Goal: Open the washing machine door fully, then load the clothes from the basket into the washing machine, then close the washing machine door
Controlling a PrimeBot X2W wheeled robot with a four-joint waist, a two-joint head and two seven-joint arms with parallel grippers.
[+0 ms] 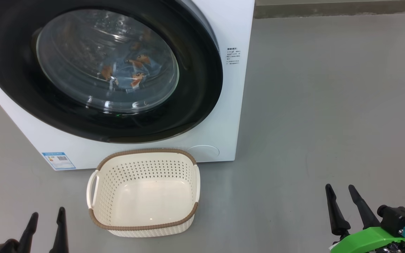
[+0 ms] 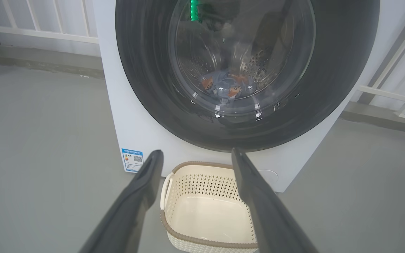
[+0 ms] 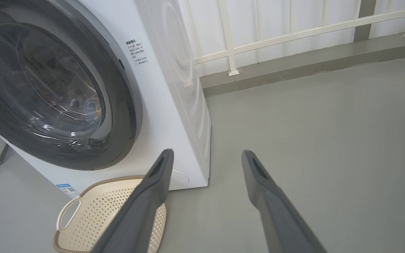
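Observation:
The white washing machine (image 1: 229,116) stands at the upper left with its round black door (image 1: 19,88) shut against the front. Through the door's glass I see the light blue clothes (image 1: 132,70) lying inside the drum; the left wrist view shows the clothes (image 2: 225,86) too. On the floor before the machine sits the cream basket (image 1: 142,228), with nothing in it. My left gripper (image 1: 46,214) hangs open at the lower left, short of the basket (image 2: 206,242). At the lower right my right gripper (image 1: 340,189) is open over bare floor, to the right of the basket (image 3: 83,228).
Grey floor (image 1: 329,105) stretches to the right of the machine. A white railing (image 3: 294,31) on a low kerb runs behind it. A blue label (image 1: 58,160) sits on the machine's lower front left.

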